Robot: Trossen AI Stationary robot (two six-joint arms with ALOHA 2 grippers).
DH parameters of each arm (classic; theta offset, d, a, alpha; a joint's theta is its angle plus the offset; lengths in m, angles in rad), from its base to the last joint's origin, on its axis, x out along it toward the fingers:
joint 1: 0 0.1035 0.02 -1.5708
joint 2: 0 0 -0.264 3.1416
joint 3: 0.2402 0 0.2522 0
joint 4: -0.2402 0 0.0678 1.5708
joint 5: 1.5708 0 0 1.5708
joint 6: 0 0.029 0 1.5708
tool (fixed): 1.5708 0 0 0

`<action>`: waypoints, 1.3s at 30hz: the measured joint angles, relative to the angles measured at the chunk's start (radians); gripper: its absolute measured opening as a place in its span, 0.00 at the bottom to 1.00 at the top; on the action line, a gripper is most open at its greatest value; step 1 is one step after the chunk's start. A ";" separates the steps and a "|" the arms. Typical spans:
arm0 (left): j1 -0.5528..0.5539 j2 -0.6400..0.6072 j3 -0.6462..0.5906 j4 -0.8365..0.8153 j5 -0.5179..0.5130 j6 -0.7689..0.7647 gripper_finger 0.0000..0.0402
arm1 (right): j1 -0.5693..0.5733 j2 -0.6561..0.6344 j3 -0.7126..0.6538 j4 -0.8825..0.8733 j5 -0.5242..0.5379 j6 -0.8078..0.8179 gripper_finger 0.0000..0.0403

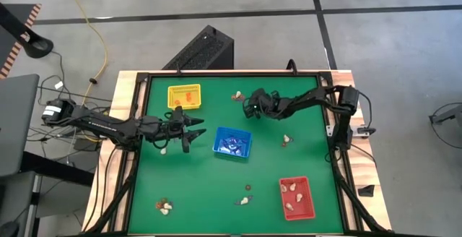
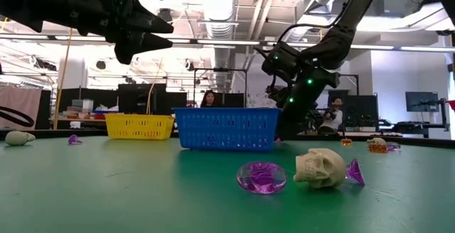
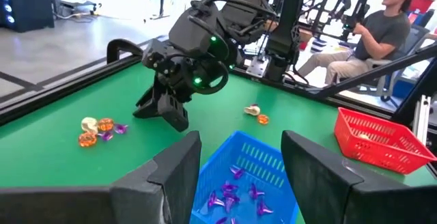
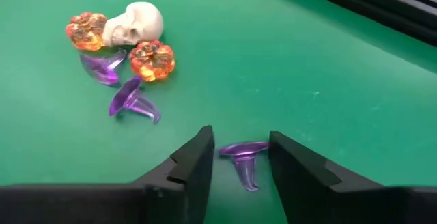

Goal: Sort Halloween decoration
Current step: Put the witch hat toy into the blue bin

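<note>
Purple trinket [image 4: 242,157] lying flat on green table [image 4: 328,87], curved tail toward the wrist, between parted right gripper [image 4: 240,161] fingers, near white skull [image 4: 136,22], left gripper [image 3: 239,159] open raised left of blue tray [image 3: 239,183].

No legible text, labels, brand marks, numbers or signs observed in any of the four views.

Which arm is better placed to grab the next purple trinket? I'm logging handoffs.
Right: its open gripper already straddles a purple trinket on the table. The left gripper hovers open to the left of the blue tray, holding nothing.
</note>
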 joint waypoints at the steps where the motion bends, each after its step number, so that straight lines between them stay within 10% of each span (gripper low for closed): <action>1: 0.000 0.000 0.000 0.000 0.000 0.000 0.48 | 0.000 0.001 0.000 0.004 -0.001 -0.009 0.39; 18: 0.001 0.000 0.001 -0.003 0.001 0.000 0.48 | 0.052 -0.148 -0.004 -0.021 -0.129 -0.045 0.28; 39: 0.001 0.000 0.001 -0.009 0.000 0.003 0.48 | 0.504 -0.223 -0.002 0.149 -0.206 -0.032 0.31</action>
